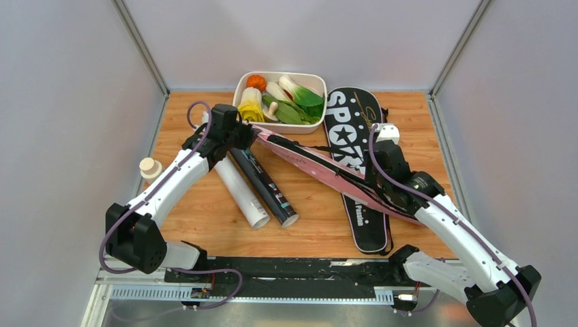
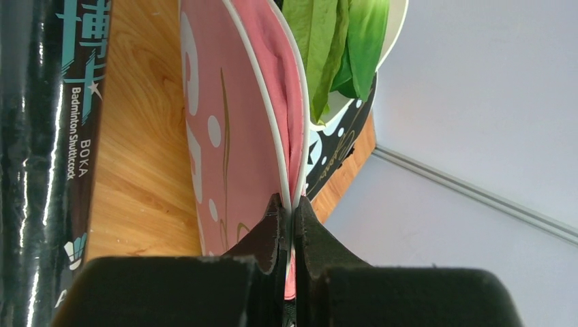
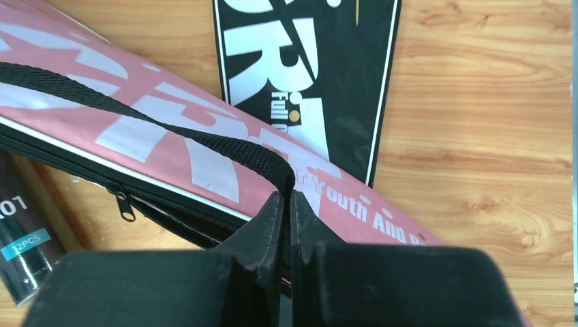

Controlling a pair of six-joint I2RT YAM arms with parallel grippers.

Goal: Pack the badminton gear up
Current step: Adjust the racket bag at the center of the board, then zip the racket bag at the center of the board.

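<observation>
Both arms are on the pink racquet cover (image 1: 310, 163) right now, and it runs in a long diagonal across the wooden table (image 1: 313, 235) from one gripper to the other. At the far end, the left gripper (image 2: 292, 204) has its fingers squeezed almost flat together on the cover's white-piped edge, with pink fabric showing between the pads. At the near end, the right gripper (image 3: 287, 197) is closed down just as tight, pinching the black carry strap (image 3: 170, 126) where it loops over the pink panel, some way along from the zip pull (image 3: 124, 206).

The pink cover crosses over the middle of the black "SPORT" racquet cover (image 1: 351, 129), which lies flat to the right. Whether the pink one hangs clear of the wood, I cannot tell.

On the left side, the white tube (image 1: 238, 193) and the black shuttlecock tube (image 1: 267, 187) lie side by side, touching along their length — the black one's far end runs under the left gripper, by the pink cover.

At the back sits the white tray (image 1: 281, 73) of toy vegetables, and a small cream-capped bottle (image 1: 150, 167) stands at the left edge.
</observation>
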